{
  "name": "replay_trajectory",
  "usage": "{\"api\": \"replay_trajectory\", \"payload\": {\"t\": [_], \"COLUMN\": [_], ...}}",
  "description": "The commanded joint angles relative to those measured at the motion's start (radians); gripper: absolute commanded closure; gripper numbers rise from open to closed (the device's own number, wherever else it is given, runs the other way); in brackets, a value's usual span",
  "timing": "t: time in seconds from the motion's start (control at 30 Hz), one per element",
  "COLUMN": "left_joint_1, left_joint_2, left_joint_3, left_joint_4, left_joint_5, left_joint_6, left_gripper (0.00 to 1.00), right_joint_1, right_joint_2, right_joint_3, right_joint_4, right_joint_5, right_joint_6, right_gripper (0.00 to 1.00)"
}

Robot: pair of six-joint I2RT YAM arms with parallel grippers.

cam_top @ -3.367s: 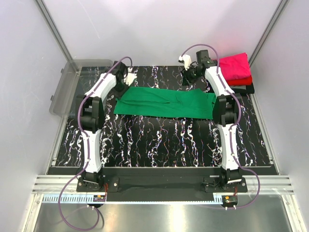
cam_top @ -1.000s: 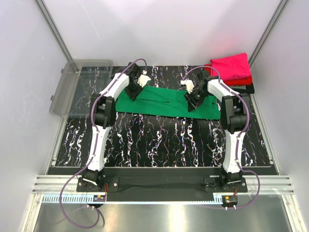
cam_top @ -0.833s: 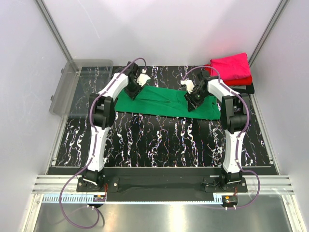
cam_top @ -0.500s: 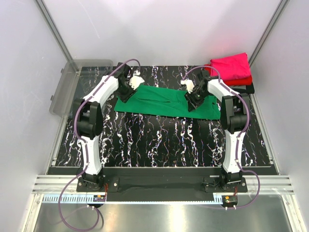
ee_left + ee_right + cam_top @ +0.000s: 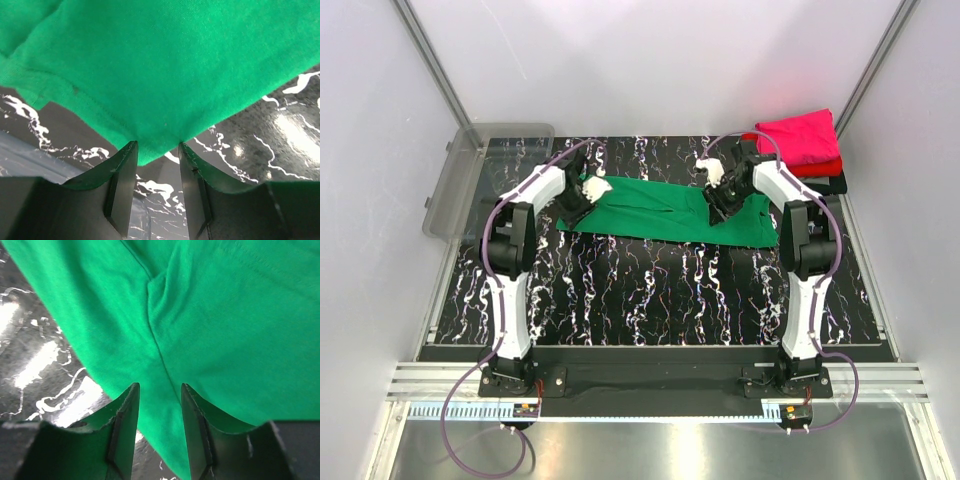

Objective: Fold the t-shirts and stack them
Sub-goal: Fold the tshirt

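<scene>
Bright green cloth t-shirt (image 5: 665, 208) spread on black marbled table (image 5: 650, 290); left gripper (image 5: 156, 148) is seen parted at its corner, right gripper (image 5: 159, 387) parted over a seam.

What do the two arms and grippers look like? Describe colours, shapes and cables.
The left arm and right arm are alike: white link shells, black joints. A purple cable loops along each from base to wrist. The left gripper and right gripper each have two flat dark fingers, with a white part just behind.
</scene>
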Motion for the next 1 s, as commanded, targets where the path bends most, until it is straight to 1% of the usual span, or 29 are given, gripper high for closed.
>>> {"api": "replay_trajectory", "payload": {"t": [0.0,0.07,0.17,0.2,0.23,0.27,0.33,0.47,0.5,0.67,0.73,0.83,0.87,0.93,0.97], "left_joint_1": [0.001,0.001,-0.001,-0.001,-0.001,-0.001,-0.002,-0.013,-0.024,-0.084,-0.101,-0.137,-0.160,-0.186,-0.218], "left_joint_2": [0.015,0.021,0.029,0.030,0.032,0.027,0.009,-0.110,-0.133,-0.258,-0.308,-0.362,-0.402,-0.468,-0.488], "left_joint_3": [0.002,-0.003,-0.009,-0.018,-0.024,-0.034,-0.076,-0.185,-0.227,-0.334,-0.392,-0.446,-0.458,-0.500,-0.514], "left_joint_4": [0.030,0.030,0.032,0.032,0.030,0.030,0.032,0.027,0.001,-0.172,-0.203,-0.287,-0.330,-0.361,-0.385], "left_joint_5": [-0.020,-0.019,-0.019,-0.019,-0.019,-0.019,-0.004,0.024,0.044,0.130,0.148,0.219,0.264,0.305,0.329], "left_joint_6": [0.025,0.023,0.017,0.016,0.014,0.011,0.008,0.014,0.019,0.072,0.072,0.063,0.059,0.054,0.053], "left_gripper": [0.57,0.58,0.73,0.86,0.94,0.99,1.00,1.00,1.00,1.00,1.00,1.00,1.00,1.00,1.00], "right_joint_1": [-0.002,-0.002,-0.002,-0.002,-0.002,-0.002,-0.002,-0.002,-0.002,-0.005,-0.010,-0.022,-0.022,-0.022,-0.022], "right_joint_2": [-0.093,-0.102,-0.123,-0.126,-0.131,-0.134,-0.152,-0.194,-0.209,-0.261,-0.263,-0.251,-0.236,-0.220,-0.203], "right_joint_3": [0.028,0.020,0.007,-0.003,-0.006,-0.009,-0.018,-0.044,-0.062,-0.165,-0.184,-0.162,-0.153,-0.125,-0.119], "right_joint_4": [0.016,0.016,0.017,0.016,0.017,0.017,0.016,0.017,0.019,0.042,0.040,0.037,0.040,0.039,0.045], "right_joint_5": [-0.035,-0.038,-0.038,-0.038,-0.036,-0.036,-0.036,-0.004,0.006,0.049,0.059,0.068,0.079,0.085,0.088], "right_joint_6": [0.026,0.029,0.030,0.030,0.032,0.035,0.042,0.059,0.078,0.087,0.099,0.165,0.208,0.239,0.252], "right_gripper": [0.54,0.54,0.53,0.54,0.53,0.53,0.53,0.53,0.54,0.53,0.54,0.53,0.53,0.53,0.53]}}
